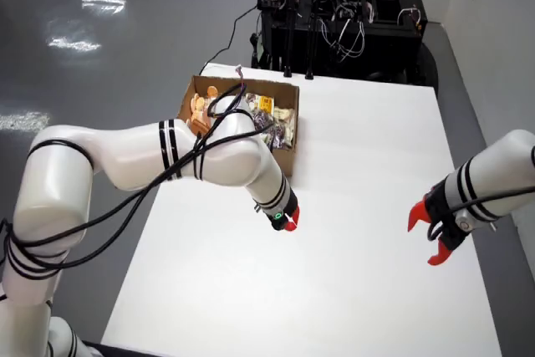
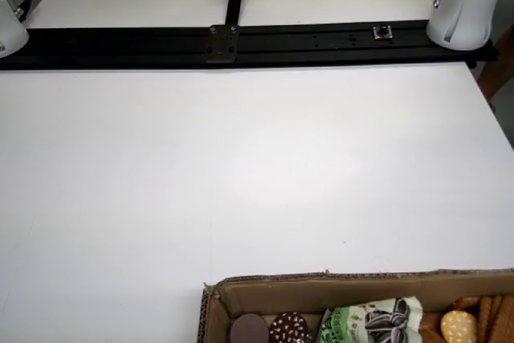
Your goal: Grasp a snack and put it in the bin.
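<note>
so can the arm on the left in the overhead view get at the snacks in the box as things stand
Probably yes. In the view from above, its gripper hangs over bare table just in front of the cardboard box, whose top is open with the snacks exposed. Nothing stands between them; only the arm's own forearm overhangs the box.

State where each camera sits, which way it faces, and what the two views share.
High view: above the table's near end, looking down and across it; shows both white arms, the working gripper and the cardboard box.
Low view: at the box end, facing back across the table toward a black rail; only arm bases show.
Shared: table and box.
</note>
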